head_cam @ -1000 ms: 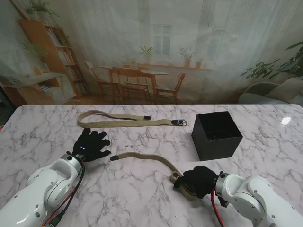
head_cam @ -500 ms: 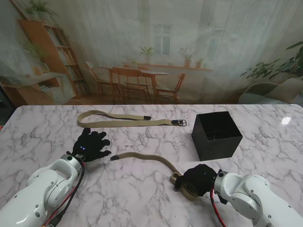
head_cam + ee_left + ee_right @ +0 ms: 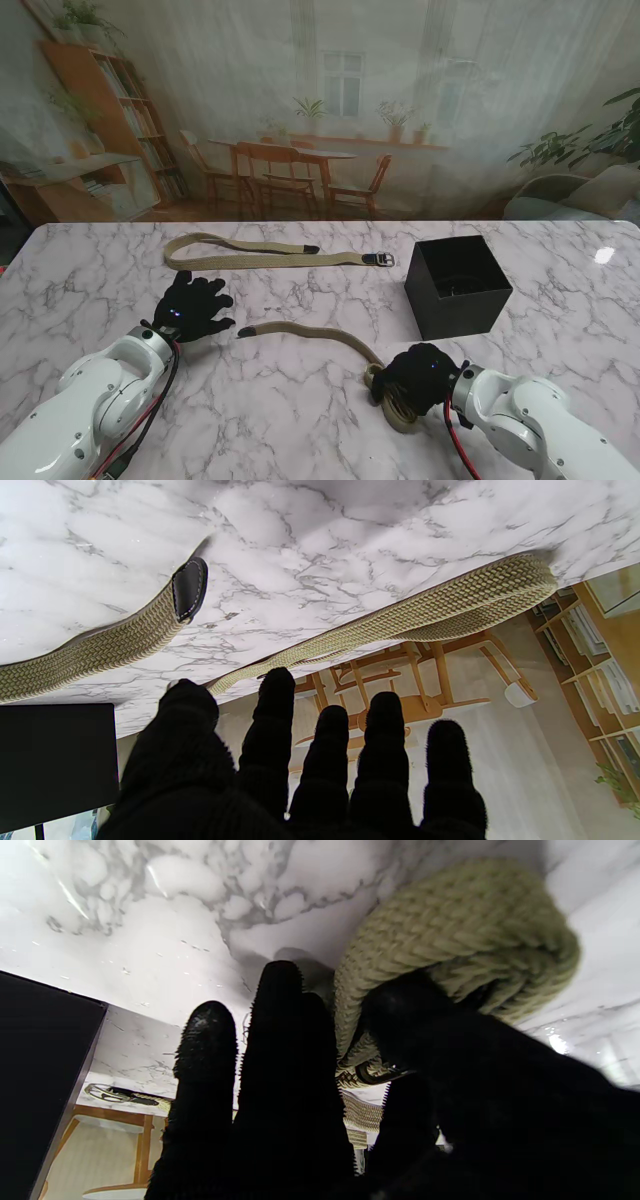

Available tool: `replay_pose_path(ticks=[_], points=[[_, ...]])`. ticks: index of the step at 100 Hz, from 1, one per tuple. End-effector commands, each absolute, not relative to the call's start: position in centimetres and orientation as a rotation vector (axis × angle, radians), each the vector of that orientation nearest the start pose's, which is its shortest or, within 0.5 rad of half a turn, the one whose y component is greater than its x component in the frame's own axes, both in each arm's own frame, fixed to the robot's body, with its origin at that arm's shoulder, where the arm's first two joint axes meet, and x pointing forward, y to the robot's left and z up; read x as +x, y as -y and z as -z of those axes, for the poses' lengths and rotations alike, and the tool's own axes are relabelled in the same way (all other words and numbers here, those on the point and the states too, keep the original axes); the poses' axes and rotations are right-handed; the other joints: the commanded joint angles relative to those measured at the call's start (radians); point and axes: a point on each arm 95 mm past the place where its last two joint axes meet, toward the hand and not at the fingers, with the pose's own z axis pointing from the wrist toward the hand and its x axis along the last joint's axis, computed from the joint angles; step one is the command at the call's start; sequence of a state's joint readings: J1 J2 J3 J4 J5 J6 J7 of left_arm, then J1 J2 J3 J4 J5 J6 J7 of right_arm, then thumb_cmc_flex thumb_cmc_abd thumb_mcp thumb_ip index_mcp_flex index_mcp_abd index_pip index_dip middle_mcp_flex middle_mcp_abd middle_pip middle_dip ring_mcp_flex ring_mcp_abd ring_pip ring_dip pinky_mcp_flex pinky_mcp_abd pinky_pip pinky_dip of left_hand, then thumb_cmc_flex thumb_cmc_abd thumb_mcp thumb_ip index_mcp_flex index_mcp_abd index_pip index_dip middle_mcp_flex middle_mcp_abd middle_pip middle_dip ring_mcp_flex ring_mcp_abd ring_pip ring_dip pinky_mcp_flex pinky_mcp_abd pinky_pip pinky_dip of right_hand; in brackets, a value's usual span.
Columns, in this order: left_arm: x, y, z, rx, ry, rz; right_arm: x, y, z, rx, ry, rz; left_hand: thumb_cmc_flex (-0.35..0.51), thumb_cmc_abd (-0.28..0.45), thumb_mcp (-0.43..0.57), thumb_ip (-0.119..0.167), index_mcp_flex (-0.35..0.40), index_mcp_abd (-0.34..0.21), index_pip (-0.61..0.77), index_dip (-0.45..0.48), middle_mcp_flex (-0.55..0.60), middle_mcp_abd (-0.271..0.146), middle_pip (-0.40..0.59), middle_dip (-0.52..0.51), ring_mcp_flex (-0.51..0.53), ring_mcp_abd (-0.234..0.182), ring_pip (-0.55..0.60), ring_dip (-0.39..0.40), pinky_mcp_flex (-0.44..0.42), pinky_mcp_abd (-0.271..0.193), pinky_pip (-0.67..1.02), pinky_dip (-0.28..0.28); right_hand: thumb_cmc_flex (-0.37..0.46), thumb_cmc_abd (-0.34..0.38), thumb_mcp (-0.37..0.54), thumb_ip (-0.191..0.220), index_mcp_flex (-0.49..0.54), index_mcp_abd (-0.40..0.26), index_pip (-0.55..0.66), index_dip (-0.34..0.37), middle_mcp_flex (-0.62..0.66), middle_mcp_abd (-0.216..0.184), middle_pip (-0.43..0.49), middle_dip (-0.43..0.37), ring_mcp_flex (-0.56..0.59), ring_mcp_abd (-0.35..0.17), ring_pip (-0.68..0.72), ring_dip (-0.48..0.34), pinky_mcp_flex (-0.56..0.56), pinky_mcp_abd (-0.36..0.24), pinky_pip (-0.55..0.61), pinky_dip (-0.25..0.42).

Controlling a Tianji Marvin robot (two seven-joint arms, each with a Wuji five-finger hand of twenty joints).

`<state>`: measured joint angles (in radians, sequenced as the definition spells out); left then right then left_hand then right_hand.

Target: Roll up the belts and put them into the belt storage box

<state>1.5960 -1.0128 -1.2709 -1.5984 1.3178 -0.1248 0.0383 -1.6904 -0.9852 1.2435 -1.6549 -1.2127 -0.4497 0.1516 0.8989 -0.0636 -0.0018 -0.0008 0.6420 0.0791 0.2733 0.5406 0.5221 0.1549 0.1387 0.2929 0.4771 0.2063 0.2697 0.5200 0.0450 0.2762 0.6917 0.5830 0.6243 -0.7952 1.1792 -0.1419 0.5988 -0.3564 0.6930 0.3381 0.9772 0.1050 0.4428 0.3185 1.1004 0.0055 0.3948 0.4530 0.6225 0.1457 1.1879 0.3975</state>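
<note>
White marble-pattern table with grey veining; behind it a printed backdrop of a room: bookshelf, wooden dining set, window, potted plants. No readable brand, label or writing anywhere.

2 khaki woven belts. Far belt lies doubled flat across the table's far side, metal buckle at its right end, near the black open-top belt storage box on the right. Near belt runs from its dark leather tip, just beside the left hand, rightward and toward me into the right hand.

Right hand, black glove, is closed around the buckle end of the near belt, which is bunched into a loose coil under the fingers. Left hand holds nothing, fingers spread, hovering palm-down; it doesn't touch the table.

Only the right wrist view shows the coil's thick woven fold and a metal ring of the buckle at the thumb. Only the left wrist view shows the stitching on the leather tip. Stand view alone shows the box interior, too dark to read.
</note>
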Motion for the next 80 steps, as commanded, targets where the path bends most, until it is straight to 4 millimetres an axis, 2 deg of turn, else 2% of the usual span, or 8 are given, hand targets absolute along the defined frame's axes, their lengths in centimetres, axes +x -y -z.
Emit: replay_pose_path(ticks=[1, 10, 20, 37, 45, 50, 56, 80], points=[[39.60, -3.54, 32.77, -0.847, -1.716, 1.231, 32.95, 0.68, 38.30, 0.893, -2.186, -1.344, -0.019, 0.036, -0.024, -0.017, -0.008, 0.021, -0.006, 0.002, -0.026, 0.014, -0.012, 0.014, -0.008, 0.017, -0.014, 0.012, -0.021, 0.044, -0.037, -0.015, -0.131, -0.020, -0.256, -0.176, 0.163, 0.036, 0.284, 0.097, -0.120, -0.037, 0.013, 0.045, -0.054, 0.045, 0.036, 0.036, -0.060, 0.091, 0.008, 0.039], [39.60, -3.54, 32.77, -0.847, -1.717, 1.231, 32.82, 0.59, 38.36, 0.910, -2.170, -1.353, -0.020, 0.037, -0.025, -0.017, -0.008, 0.021, -0.006, 0.002, -0.027, 0.013, -0.012, 0.013, -0.008, 0.016, -0.013, 0.012, -0.021, 0.045, -0.037, -0.015, -0.139, 0.006, -0.301, -0.182, 0.193, 0.008, 0.348, 0.110, -0.256, 0.018, -0.004, 0.046, -0.180, 0.092, -0.008, 0.025, -0.139, 0.201, -0.034, 0.052], [39.60, -3.55, 32.77, -0.847, -1.716, 1.231, 32.77, 0.49, 38.40, 0.925, -2.160, -1.373, -0.020, 0.037, -0.025, -0.017, -0.008, 0.020, -0.006, 0.002, -0.028, 0.014, -0.012, 0.013, -0.010, 0.017, -0.014, 0.012, -0.021, 0.044, -0.037, -0.015, -0.145, 0.014, -0.313, -0.174, 0.245, 0.033, 0.394, 0.014, -0.375, 0.092, -0.056, -0.021, -0.308, 0.139, -0.089, -0.058, -0.190, 0.301, -0.100, 0.051], [39.62, -3.56, 32.77, -0.847, -1.716, 1.231, 32.87, 0.30, 38.61, 0.989, -2.121, -1.432, -0.021, 0.036, -0.025, -0.017, -0.007, 0.020, -0.006, 0.002, -0.027, 0.014, -0.012, 0.013, -0.009, 0.015, -0.014, 0.012, -0.021, 0.044, -0.038, -0.015, -0.110, 0.023, -0.281, -0.163, 0.259, 0.083, 0.526, -0.036, -0.481, 0.170, -0.116, -0.105, -0.366, 0.204, -0.158, -0.177, -0.198, 0.330, -0.172, -0.024], [39.62, -3.55, 32.78, -0.847, -1.717, 1.230, 32.94, 0.21, 38.71, 1.014, -2.093, -1.462, -0.021, 0.036, -0.024, -0.017, -0.007, 0.020, -0.006, 0.002, -0.027, 0.012, -0.012, 0.013, -0.009, 0.016, -0.014, 0.012, -0.022, 0.045, -0.038, -0.015, -0.087, 0.034, -0.251, -0.155, 0.221, 0.099, 0.569, -0.032, -0.362, 0.134, -0.085, -0.097, -0.323, 0.191, -0.136, -0.179, -0.178, 0.325, -0.158, -0.042], [39.63, -3.54, 32.78, -0.847, -1.717, 1.231, 32.99, 0.19, 38.81, 1.021, -2.071, -1.479, -0.020, 0.036, -0.024, -0.017, -0.006, 0.022, -0.005, 0.002, -0.026, 0.015, -0.012, 0.013, -0.009, 0.017, -0.014, 0.012, -0.022, 0.044, -0.038, -0.015, -0.080, 0.043, -0.238, -0.152, 0.183, 0.108, 0.600, -0.031, -0.260, 0.073, -0.051, -0.082, -0.291, 0.163, -0.117, -0.171, -0.163, 0.313, -0.141, -0.047], [39.63, -3.54, 32.78, -0.846, -1.717, 1.231, 33.05, 0.19, 38.89, 1.022, -2.048, -1.493, -0.021, 0.037, -0.024, -0.017, -0.007, 0.020, -0.005, 0.002, -0.027, 0.014, -0.012, 0.013, -0.009, 0.017, -0.014, 0.012, -0.022, 0.044, -0.038, -0.015, -0.079, 0.056, -0.230, -0.151, 0.139, 0.109, 0.635, -0.039, -0.170, 0.002, 0.069, -0.014, -0.245, 0.111, -0.077, -0.137, -0.147, 0.285, -0.113, -0.046], [39.64, -3.51, 32.79, -0.846, -1.719, 1.230, 33.23, 0.27, 39.00, 0.995, -1.967, -1.532, -0.021, 0.037, -0.025, -0.017, -0.006, 0.020, -0.005, 0.002, -0.026, 0.013, -0.012, 0.014, -0.009, 0.016, -0.014, 0.012, -0.022, 0.044, -0.038, -0.014, -0.092, 0.081, -0.210, -0.140, 0.102, 0.051, 0.657, 0.004, -0.018, -0.102, 0.408, 0.238, -0.114, 0.053, 0.120, 0.032, -0.114, 0.207, -0.017, 0.030]])
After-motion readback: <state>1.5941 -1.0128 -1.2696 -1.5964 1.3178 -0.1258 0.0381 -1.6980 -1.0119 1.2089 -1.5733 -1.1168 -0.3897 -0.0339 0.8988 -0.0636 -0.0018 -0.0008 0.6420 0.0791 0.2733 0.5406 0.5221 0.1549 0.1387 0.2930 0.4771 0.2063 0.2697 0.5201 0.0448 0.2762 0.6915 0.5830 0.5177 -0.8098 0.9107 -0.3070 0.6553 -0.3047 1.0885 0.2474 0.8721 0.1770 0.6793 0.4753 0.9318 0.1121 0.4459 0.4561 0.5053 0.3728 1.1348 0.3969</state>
